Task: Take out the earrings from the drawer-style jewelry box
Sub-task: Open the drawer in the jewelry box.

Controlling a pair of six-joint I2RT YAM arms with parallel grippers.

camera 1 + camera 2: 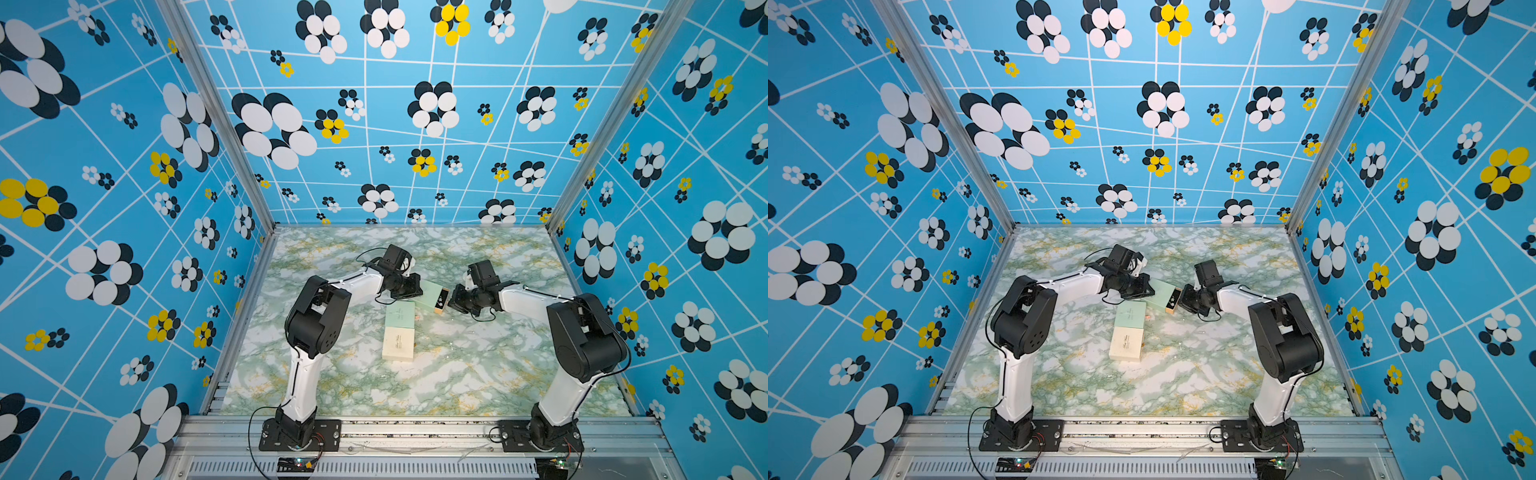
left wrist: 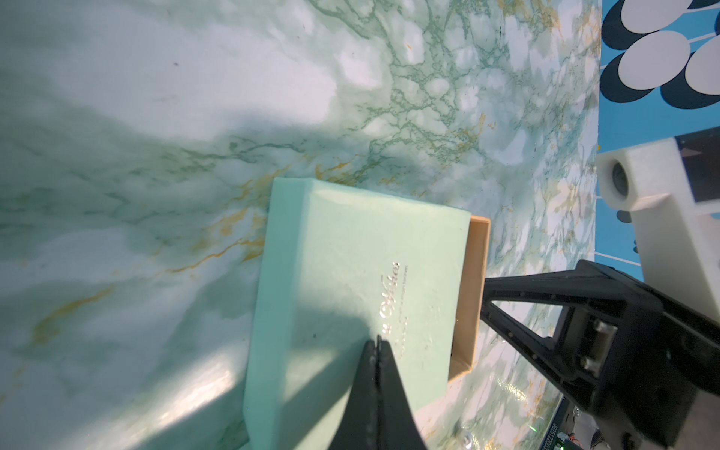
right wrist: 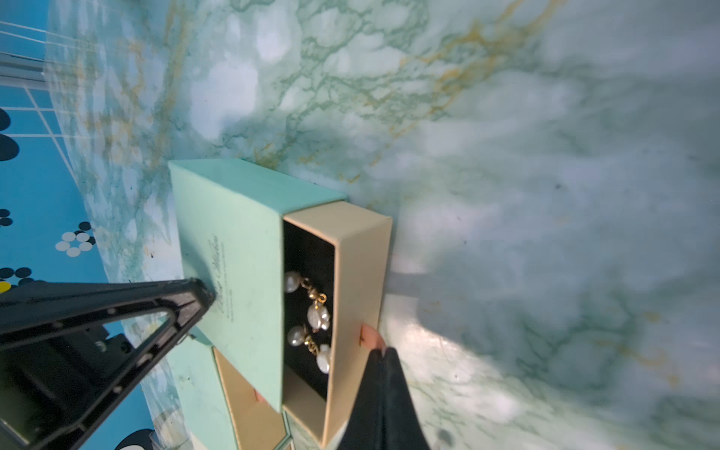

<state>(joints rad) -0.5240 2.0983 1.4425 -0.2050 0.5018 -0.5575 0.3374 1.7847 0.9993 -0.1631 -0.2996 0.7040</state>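
Pearl earrings on black lining inside part-open drawer, just right of frame centre in a top view, on table. Mint sleeve pressed down by closed left pincer. Pink pull tab clamped in right pincer. Next, likely: draw straight along sleeve, slow, level; hold sleeve firm; no tipping; stop once both pearls clear of sleeve edge.

Bright light; soft shadows, table glare; wrist views blurry.
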